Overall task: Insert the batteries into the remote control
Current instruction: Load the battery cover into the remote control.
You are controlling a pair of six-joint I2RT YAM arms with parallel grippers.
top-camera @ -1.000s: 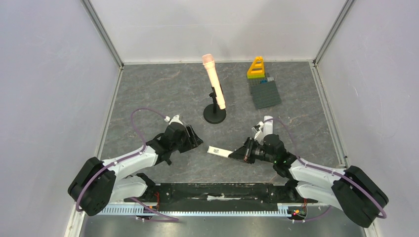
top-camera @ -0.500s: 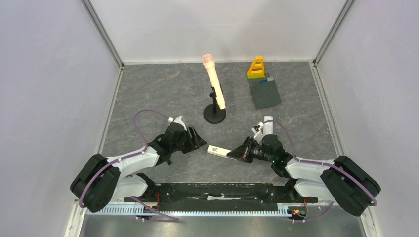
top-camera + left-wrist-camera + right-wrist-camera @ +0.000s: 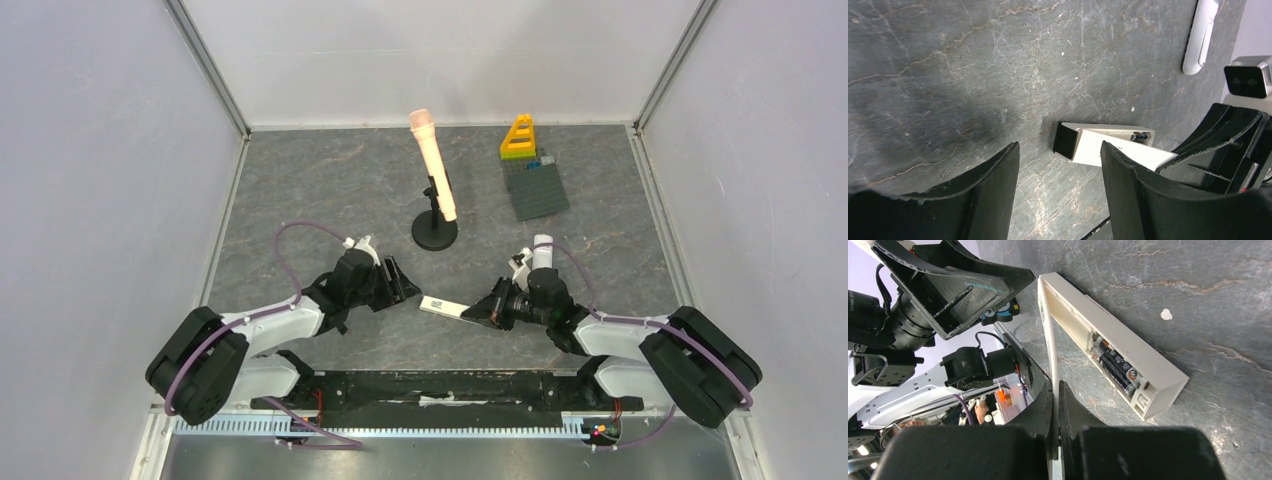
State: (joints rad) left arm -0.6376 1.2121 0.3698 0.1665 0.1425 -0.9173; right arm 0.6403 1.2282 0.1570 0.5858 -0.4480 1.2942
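A white remote (image 3: 440, 306) lies on the grey table between my two grippers. In the right wrist view its battery bay (image 3: 1113, 350) is open, with two dark batteries (image 3: 1115, 367) lying side by side in it. No orange batteries show. My right gripper (image 3: 480, 312) is shut on the thin white battery cover (image 3: 1050, 355), which it holds on edge with the far end against the remote. My left gripper (image 3: 405, 290) is open and empty, low over the table. Its fingers straddle the remote's black end (image 3: 1065, 141) without touching it.
A pink microphone (image 3: 435, 180) on a black round stand (image 3: 435, 232) stands behind the remote. A grey baseplate (image 3: 538, 188) with a yellow piece (image 3: 518, 138) lies at the back right. A white elongated object (image 3: 1200, 35) lies beyond the remote. White walls enclose the table.
My left gripper has moved a little to the right, closer to the remote's black end. The right gripper still holds the cover in about the same place.
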